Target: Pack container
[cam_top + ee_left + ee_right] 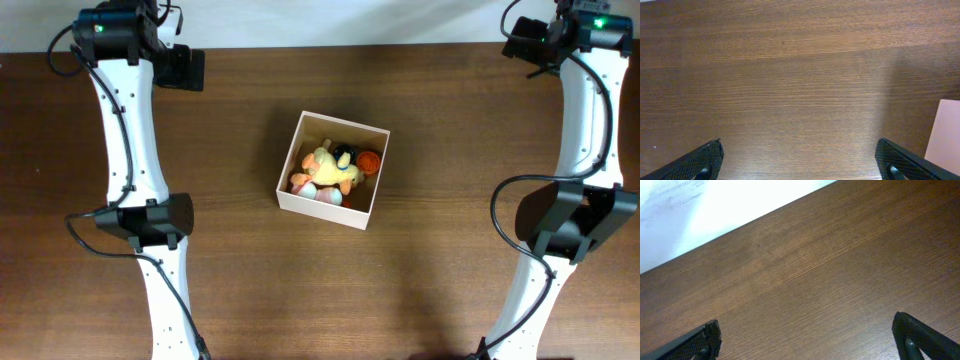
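Overhead view shows the container [320, 207] at the middle of the worktop [240, 300], toys [330, 168] heaped inside, none loose outside. Left claw [800, 157] and right claw [807, 337] hang released and empty, well apart from it. Packing looks finished; I see nothing left to fetch.

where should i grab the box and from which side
Grip the box by its far wall, coming straight down with one finger inside and one outside. It's open-topped with thin upright walls, and the toys leave bare floor just inside that wall. The box sits askew on the table, so turn the grip to match.
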`<action>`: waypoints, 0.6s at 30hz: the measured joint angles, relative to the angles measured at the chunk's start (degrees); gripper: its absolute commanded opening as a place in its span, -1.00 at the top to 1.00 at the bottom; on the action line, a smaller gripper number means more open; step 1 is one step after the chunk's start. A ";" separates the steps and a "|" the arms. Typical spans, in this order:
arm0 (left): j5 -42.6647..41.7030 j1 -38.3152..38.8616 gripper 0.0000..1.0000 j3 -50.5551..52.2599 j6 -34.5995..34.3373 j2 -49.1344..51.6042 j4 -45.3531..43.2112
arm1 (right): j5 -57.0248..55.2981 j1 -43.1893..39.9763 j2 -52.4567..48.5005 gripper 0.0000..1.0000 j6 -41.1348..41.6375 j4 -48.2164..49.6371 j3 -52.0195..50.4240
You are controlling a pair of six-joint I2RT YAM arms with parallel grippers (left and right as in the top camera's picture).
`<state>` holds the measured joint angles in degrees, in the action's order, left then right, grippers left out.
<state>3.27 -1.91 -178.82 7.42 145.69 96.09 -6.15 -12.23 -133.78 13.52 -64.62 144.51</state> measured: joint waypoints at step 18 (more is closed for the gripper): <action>0.26 -8.92 -0.99 30.14 -4.52 -42.99 -21.86 | 0.00 0.00 0.00 -0.98 0.00 0.00 0.00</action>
<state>3.53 -10.83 -148.68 2.90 102.69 74.24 -6.15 -12.23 -133.78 13.52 -64.62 144.51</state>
